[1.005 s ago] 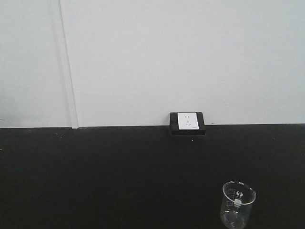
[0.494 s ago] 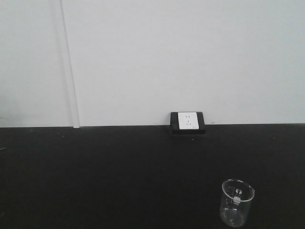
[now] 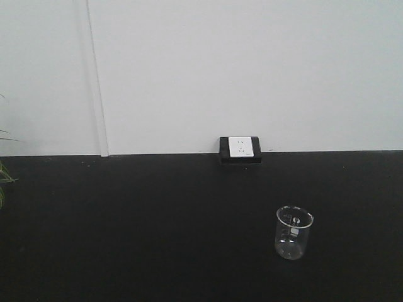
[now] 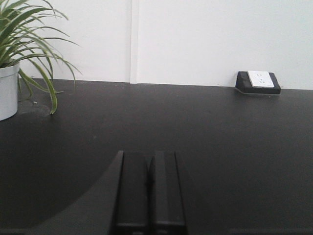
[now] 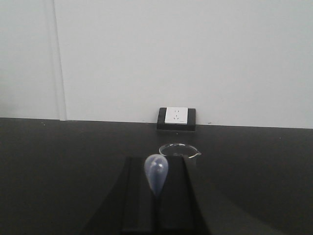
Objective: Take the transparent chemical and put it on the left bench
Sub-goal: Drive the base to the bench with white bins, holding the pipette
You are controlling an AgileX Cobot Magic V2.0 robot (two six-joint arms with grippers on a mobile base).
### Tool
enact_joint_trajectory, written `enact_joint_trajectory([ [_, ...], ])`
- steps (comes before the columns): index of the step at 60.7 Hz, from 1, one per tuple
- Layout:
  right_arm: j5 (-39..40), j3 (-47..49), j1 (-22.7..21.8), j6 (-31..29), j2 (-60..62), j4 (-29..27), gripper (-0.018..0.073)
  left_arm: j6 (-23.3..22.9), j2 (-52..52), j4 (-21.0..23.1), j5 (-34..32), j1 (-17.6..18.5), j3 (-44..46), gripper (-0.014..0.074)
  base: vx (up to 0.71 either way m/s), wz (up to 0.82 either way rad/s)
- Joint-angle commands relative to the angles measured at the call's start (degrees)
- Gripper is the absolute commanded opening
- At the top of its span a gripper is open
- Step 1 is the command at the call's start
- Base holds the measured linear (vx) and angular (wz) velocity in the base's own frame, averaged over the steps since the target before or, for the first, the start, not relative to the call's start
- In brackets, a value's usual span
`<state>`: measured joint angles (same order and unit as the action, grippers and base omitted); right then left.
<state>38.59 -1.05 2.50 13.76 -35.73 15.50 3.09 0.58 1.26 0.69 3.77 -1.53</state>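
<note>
Comparing the front view with 1 s earlier, the beaker [image 3: 294, 233] and wall socket [image 3: 240, 148] are shifted up and leftward, and plant leaves [image 3: 4, 177] have entered at the edge: the base is judged to be pulling away. The transparent chemical [image 5: 156, 172] is clamped in the right gripper [image 5: 156, 205], bulb showing; the left gripper [image 4: 149, 191] is pressed together, empty. The left bench is not in view.

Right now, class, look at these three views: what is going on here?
The right gripper has its jaws shut on the transparent chemical, a whitish dropper, above the black counter with a glass beaker just ahead. The left gripper is shut and empty over the same counter, near a potted plant. The left bench is not in view, so the placing is not yet done.
</note>
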Motion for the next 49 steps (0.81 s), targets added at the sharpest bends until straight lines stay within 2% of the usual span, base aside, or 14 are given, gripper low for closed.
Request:
enact_joint_trajectory([
  [1, 4.2, 1.6, 0.0, -0.4, -0.1, -0.4, -0.0003, -0.4, 1.1, 0.0, -4.5, 0.1, -0.9, -0.0003, -0.32, 0.00],
  [49, 4.2, 1.6, 0.0, -0.4, -0.1, -0.4, -0.0003, -0.4, 1.1, 0.0, -4.5, 0.1, -0.9, -0.0003, -0.39, 0.02],
])
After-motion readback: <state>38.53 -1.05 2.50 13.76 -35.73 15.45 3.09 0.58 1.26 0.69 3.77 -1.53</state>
